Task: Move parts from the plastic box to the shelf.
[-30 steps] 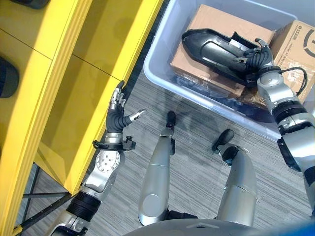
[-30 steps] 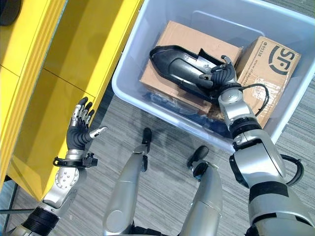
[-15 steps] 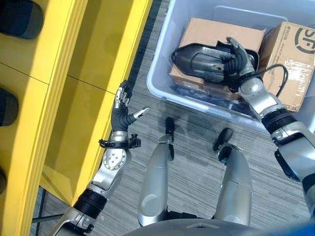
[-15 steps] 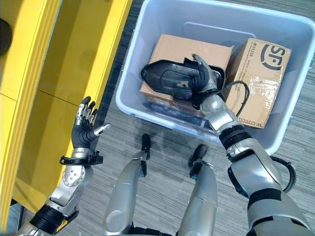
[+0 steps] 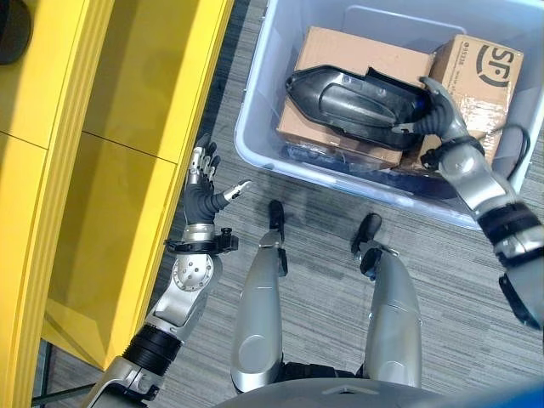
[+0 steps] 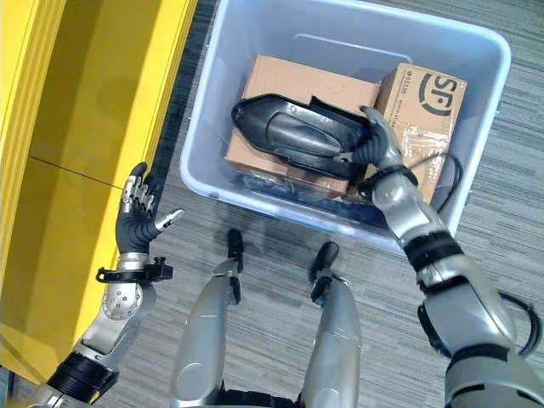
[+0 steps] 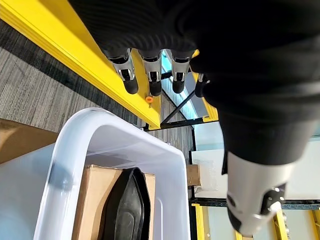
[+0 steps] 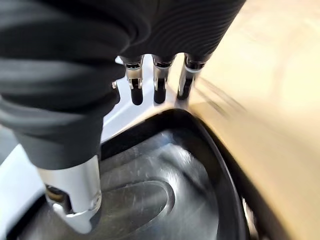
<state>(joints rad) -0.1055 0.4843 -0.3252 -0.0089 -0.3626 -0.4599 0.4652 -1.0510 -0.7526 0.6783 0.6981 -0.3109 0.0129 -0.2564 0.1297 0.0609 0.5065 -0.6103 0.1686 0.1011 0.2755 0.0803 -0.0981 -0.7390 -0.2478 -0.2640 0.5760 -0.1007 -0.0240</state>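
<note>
Loosely, right hand (image 6: 380, 150) on black part (image 6: 293, 136)

Both silver-grey arms end in a dark ribbed cover: the left hand (image 5: 202, 189) and right hand (image 6: 378, 151) have silver, dark-tipped fingers.

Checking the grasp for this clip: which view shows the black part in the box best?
The right eye view: the whole black part lies across a cardboard box, the right hand at its end. The left eye view shows much the same; the right wrist view its glossy surface close; the left wrist view one end.
</note>
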